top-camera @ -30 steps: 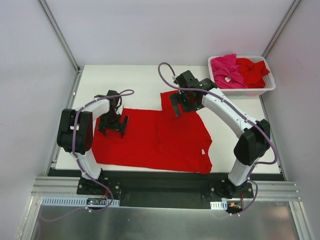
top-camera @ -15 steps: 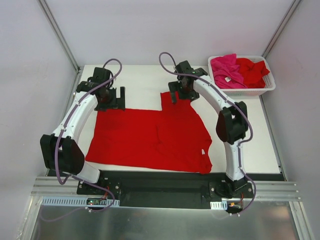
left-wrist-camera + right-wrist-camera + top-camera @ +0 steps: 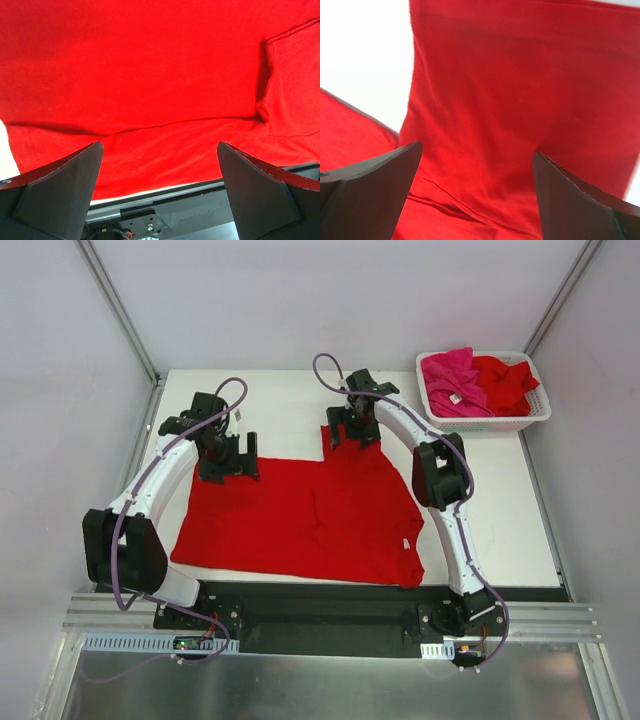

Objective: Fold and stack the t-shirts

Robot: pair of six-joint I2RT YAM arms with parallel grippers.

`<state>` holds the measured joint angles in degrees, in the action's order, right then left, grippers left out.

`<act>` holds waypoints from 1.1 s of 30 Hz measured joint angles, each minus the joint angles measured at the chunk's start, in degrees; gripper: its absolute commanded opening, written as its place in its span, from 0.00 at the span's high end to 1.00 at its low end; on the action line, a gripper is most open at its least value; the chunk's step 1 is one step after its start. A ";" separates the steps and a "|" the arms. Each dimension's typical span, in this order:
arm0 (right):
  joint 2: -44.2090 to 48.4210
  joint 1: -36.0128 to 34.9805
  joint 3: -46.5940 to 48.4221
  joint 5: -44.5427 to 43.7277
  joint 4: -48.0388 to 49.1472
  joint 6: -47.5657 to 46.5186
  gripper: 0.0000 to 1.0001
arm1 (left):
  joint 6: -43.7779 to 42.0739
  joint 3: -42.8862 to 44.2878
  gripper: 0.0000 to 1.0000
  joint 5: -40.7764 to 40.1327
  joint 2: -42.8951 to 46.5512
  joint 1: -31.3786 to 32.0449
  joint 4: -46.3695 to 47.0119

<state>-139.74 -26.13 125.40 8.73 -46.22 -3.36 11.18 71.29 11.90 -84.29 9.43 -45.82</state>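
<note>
The left gripper (image 3: 228, 465) was seen with its jaws spread wide and nothing held between them, poised over the far left edge of a bright red t-shirt (image 3: 310, 520) that was laid out flat on the white table (image 3: 270, 400). Its fingers were not touching the cloth. In the left wrist view, red cloth was seen beneath the fingers, crossed by a long crease. The right gripper (image 3: 350, 435) was likewise released and empty, placed over the sleeve jutting from the shirt's far edge, with bare table just beside it. Well off to that gripper's right, a white slotted basket (image 3: 535, 418) was seen, in which a magenta-pink t-shirt (image 3: 450, 375) with a small white label and a crumpled red t-shirt (image 3: 505, 380) were heaped.
</note>
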 measured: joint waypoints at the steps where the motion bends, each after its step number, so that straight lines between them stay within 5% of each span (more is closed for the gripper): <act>1: -0.26 0.00 0.00 0.39 0.26 0.00 0.04 | -0.02 -0.24 0.01 0.15 0.13 0.00 -0.04; 19: -2.19 0.70 2.32 2.56 3.80 -0.94 0.04 | -0.28 -1.11 0.01 2.54 0.22 1.90 0.39; 33: 3.37 2.36 -2.95 -6.54 10.88 -1.46 0.04 | -0.31 -4.33 0.01 2.62 0.50 2.58 0.96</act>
<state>-136.38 -23.77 122.45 2.20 -35.33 -4.82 10.87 66.96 14.52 -83.79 12.01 -44.86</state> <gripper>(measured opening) 0.958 0.993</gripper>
